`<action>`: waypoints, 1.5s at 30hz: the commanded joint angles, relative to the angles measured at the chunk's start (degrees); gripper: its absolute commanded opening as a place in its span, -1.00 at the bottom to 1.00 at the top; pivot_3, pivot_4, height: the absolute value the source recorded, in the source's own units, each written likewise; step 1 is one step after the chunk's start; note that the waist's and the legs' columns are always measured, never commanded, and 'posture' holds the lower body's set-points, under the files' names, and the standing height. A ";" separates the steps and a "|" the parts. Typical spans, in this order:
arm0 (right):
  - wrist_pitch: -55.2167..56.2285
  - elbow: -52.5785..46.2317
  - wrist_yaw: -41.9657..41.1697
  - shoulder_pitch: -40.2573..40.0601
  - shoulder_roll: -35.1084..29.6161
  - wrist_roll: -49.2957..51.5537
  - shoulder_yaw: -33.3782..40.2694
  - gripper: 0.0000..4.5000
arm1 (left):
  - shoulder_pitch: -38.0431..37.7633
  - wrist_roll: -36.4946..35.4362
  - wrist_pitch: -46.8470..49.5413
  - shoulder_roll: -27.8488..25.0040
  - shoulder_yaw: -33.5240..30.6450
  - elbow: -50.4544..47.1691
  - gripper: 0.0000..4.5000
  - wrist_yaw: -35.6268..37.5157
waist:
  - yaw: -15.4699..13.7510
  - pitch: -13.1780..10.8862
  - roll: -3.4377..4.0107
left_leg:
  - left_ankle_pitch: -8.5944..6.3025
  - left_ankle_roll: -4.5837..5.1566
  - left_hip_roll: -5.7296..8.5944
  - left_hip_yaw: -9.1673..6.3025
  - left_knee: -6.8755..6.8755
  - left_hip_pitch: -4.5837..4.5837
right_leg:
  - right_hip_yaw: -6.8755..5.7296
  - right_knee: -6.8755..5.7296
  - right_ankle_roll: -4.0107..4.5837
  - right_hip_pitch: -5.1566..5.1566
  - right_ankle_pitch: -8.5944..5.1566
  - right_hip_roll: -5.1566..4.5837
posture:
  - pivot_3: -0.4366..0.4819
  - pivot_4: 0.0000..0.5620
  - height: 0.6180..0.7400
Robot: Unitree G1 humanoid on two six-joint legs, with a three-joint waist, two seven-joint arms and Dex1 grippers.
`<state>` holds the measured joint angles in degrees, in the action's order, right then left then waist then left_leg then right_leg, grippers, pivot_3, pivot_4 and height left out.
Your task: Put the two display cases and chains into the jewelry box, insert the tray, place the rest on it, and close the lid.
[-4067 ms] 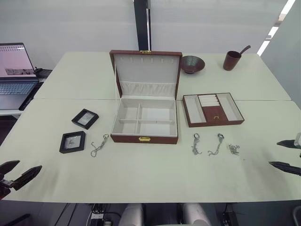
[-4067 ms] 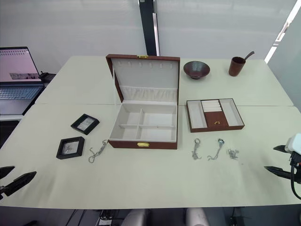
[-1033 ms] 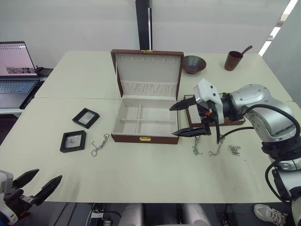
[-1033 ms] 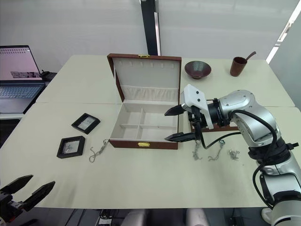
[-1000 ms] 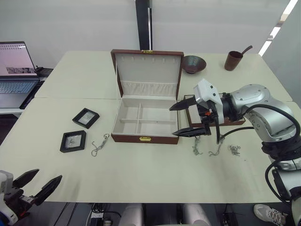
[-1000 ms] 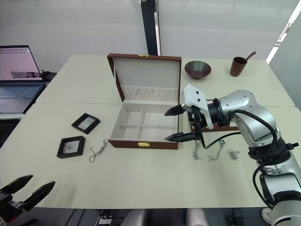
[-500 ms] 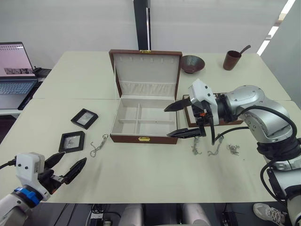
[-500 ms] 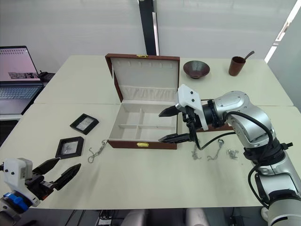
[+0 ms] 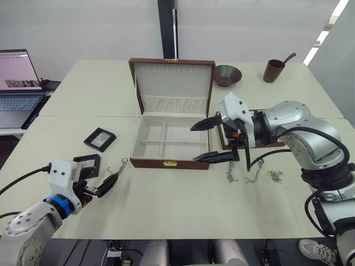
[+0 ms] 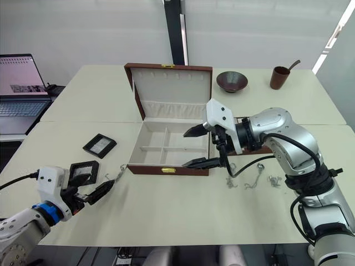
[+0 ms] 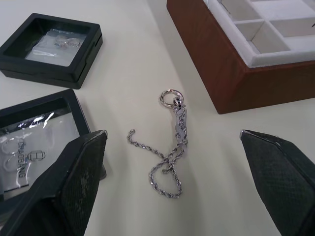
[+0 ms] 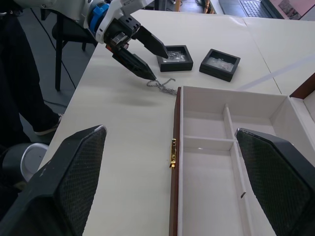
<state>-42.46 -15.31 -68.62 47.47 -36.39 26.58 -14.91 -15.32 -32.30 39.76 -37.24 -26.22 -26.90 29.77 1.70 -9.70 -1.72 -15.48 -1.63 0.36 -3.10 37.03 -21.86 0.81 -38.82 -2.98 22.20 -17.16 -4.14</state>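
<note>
Chain on table between spread fingers of empty left claw, right claw wide open over jewelry box

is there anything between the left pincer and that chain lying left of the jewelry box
Nothing visible. The left pincer is open, one finger on each side of the chain, with bare table between them. The nearer display case sits beside one finger, off the path.

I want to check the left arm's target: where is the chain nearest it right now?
The chain lies on the table on the robot's left, between the nearer display case and the jewelry box, just ahead of the open left tool.
</note>
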 commanded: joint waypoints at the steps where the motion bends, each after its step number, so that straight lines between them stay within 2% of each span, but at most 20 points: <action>1: 0.47 -1.28 0.14 1.06 0.08 0.58 0.72 0.98 | 2.64 1.63 1.69 -1.65 1.79 1.15 1.00 -1.11 | 0.01 0.00 0.00 | 0.00 0.00 -0.01 -0.01 0.00 0.00 | -0.01 0.00 0.00 0.00 0.00 0.00 | -0.05 -0.47 0.89; 20: 0.59 -1.13 -0.11 0.49 -0.30 0.25 0.52 0.98 | 9.94 6.87 3.50 -1.91 10.17 8.29 1.00 -0.26 | 0.06 0.00 0.01 | 0.00 0.00 -0.01 -0.01 -0.01 0.00 | 0.00 -0.01 0.00 0.03 0.00 -0.01 | -0.05 -0.47 0.89; 31: 0.46 -1.36 0.03 0.40 -0.50 0.23 0.63 0.98 | 11.53 6.83 5.24 -1.08 10.86 8.38 1.00 -0.61 | -0.03 0.00 0.01 | 0.00 0.00 0.00 -0.01 0.00 0.00 | 0.00 -0.01 0.00 0.02 0.00 -0.02 | -0.05 -0.47 0.89; 34: 0.49 -1.53 0.06 0.34 -0.69 0.11 0.62 0.98 | 11.50 6.15 2.64 0.02 10.05 7.05 1.00 0.29 | -0.05 0.00 0.01 | 0.00 -0.01 0.00 -0.01 0.00 -0.01 | 0.01 -0.01 0.00 0.02 0.00 -0.03 | -0.05 -0.47 0.89; 42: 2.83 -1.75 0.07 -0.87 -2.37 -1.23 1.13 0.98 | 4.62 1.31 -4.19 0.63 -0.75 0.08 1.00 5.23 | 0.03 -0.04 -0.04 | 0.00 -0.01 -0.04 -0.04 -0.03 -0.05 | 0.00 0.04 0.03 0.07 -0.02 -0.04 | -0.05 -0.47 0.89; 45: 5.47 -1.81 -0.50 -1.62 -2.83 -1.42 1.93 0.98 | 1.31 0.38 -8.75 0.31 -6.86 -0.65 1.00 8.20 | 0.00 -0.05 -0.04 | 0.00 -0.01 -0.02 -0.02 -0.02 -0.07 | 0.00 0.05 0.03 0.06 -0.02 -0.05 | -0.05 -0.47 0.89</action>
<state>-39.30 -15.39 -68.71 45.78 -38.50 25.37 -14.82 -12.95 -30.68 33.76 -36.17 -28.47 -25.44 36.20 1.70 -9.75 -1.76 -15.48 -1.64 0.34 -3.12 37.01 -21.93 0.81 -38.76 -2.95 22.25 -17.17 -4.19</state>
